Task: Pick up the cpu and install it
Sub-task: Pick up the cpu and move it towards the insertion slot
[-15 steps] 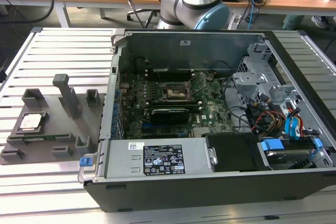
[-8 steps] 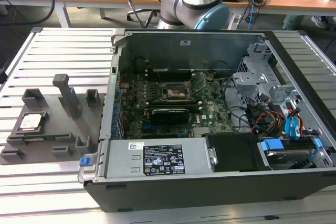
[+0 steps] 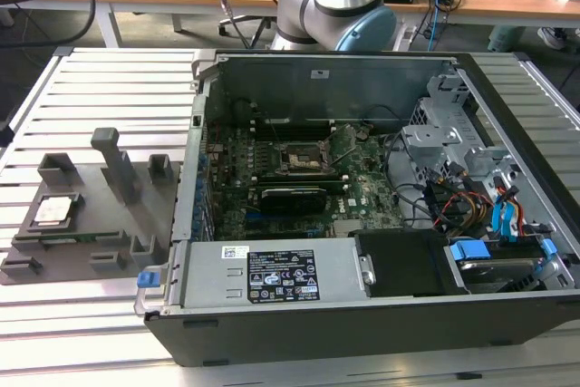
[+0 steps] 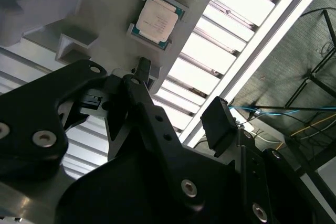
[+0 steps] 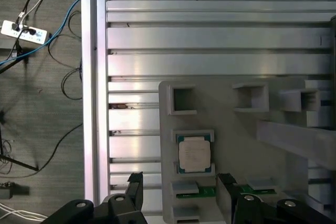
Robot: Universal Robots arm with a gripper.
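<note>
My pincer point(image 5: 181, 182) stands apart in first wrist view: two fingers wide, nothing between them. It hangs over grey plastic tray point(image 5: 231, 129); contact with tray I cannot tell. Cpu point(image 5: 194, 153) lies flat in its square pocket of tray, silver top up, just before my fingertips, not touched. In exterior view tray point(image 3: 18, 260) rests on slatted metal table point(image 3: 118, 79), at exterior view's left of open computer case point(image 3: 362, 314). Cpu is well apart from black socket point(image 3: 299, 159) on motherboard point(image 3: 362, 188) inside case
</note>
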